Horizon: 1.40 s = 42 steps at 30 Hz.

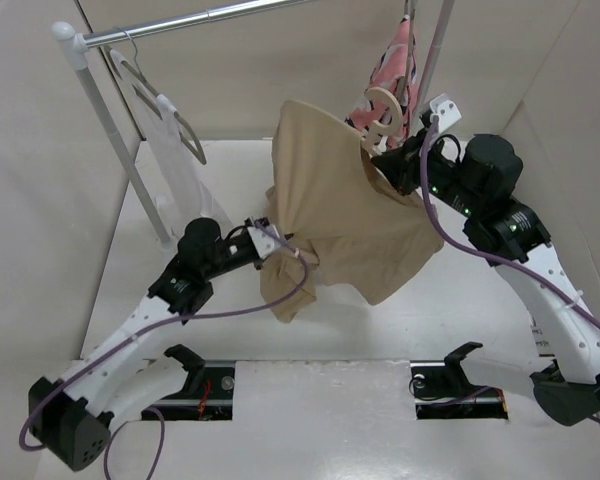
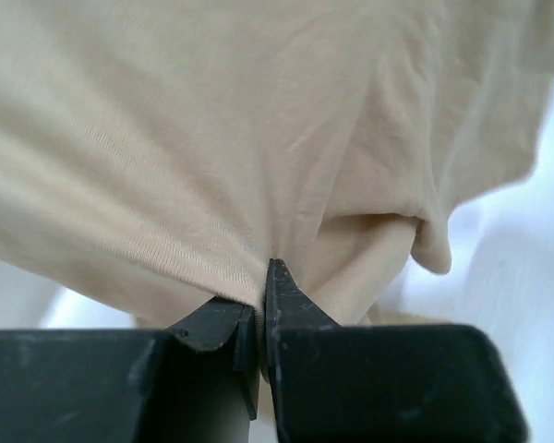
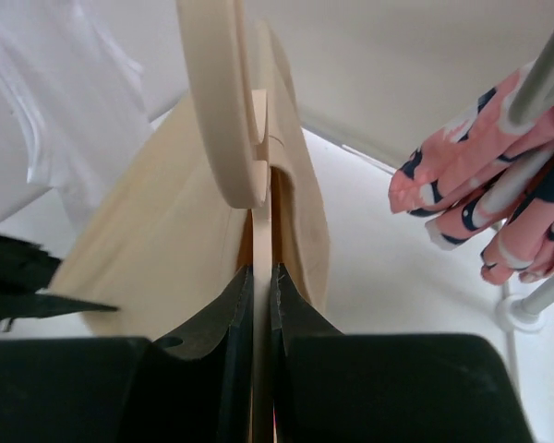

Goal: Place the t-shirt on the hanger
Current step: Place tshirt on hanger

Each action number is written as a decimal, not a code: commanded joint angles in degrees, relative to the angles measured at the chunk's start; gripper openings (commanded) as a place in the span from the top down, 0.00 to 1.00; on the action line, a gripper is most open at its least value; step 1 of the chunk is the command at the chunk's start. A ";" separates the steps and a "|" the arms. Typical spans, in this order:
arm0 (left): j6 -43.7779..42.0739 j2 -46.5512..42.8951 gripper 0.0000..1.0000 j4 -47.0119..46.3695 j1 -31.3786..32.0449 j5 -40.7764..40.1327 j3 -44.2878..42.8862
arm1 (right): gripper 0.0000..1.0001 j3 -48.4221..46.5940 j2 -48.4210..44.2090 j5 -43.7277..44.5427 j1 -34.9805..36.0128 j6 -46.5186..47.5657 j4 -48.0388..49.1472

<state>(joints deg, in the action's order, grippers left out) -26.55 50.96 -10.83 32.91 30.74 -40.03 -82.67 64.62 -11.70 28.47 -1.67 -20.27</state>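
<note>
left gripper (image 2: 263,277): clenched on a fold of the t-shirt (image 1: 340,220), low on its left side, well below the clothes rail (image 1: 200,20)
right gripper (image 3: 261,277): clamped on the thin edge of the hanger (image 1: 385,110) just under its hook, below the rail's right end
t-shirt: hangs in the air below the rail, cloth on both sides of the hanger, bunched toward the left gripper
hanger: hook up, off the rail, body mostly hidden by cloth
pink patterned garment (image 1: 395,60): at the rail's right end, just behind the hook
white garment (image 1: 175,150): at the rail's left end, apart from the t-shirt
</note>
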 commanded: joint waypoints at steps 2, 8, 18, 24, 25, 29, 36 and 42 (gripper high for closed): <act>-20.99 -8.50 1.00 6.87 2.77 0.99 3.20 | 1.00 -5.39 0.16 1.26 -1.57 3.77 5.07; -32.94 -9.65 0.85 11.01 9.45 -11.56 2.59 | 1.00 -2.76 -1.25 -2.09 -1.57 4.31 7.26; -53.51 -13.78 0.34 3.10 11.57 -22.83 6.54 | 1.00 -0.29 -4.32 -2.09 0.10 4.84 7.26; -61.95 -14.31 0.25 -5.67 11.57 -26.34 11.55 | 1.00 0.76 -4.85 -1.48 1.15 4.84 6.74; -61.96 -14.31 0.25 -7.52 11.57 -26.87 12.08 | 1.00 0.76 -4.85 -1.48 1.15 4.84 6.74; -61.96 -11.68 0.24 -11.65 11.57 -27.49 12.08 | 1.00 0.76 -4.85 -1.48 1.68 5.36 6.74; -53.90 -8.95 0.23 -14.83 11.57 -28.63 9.99 | 1.00 1.29 -4.33 -1.48 1.68 5.36 6.21; -1.04 -1.75 0.16 -8.44 10.08 -31.97 -2.58 | 1.00 1.29 -3.80 -1.48 2.21 5.36 6.21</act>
<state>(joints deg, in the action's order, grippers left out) -59.53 48.05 -18.76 44.07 1.04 -34.70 -80.62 61.52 -13.65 30.02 3.22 -19.70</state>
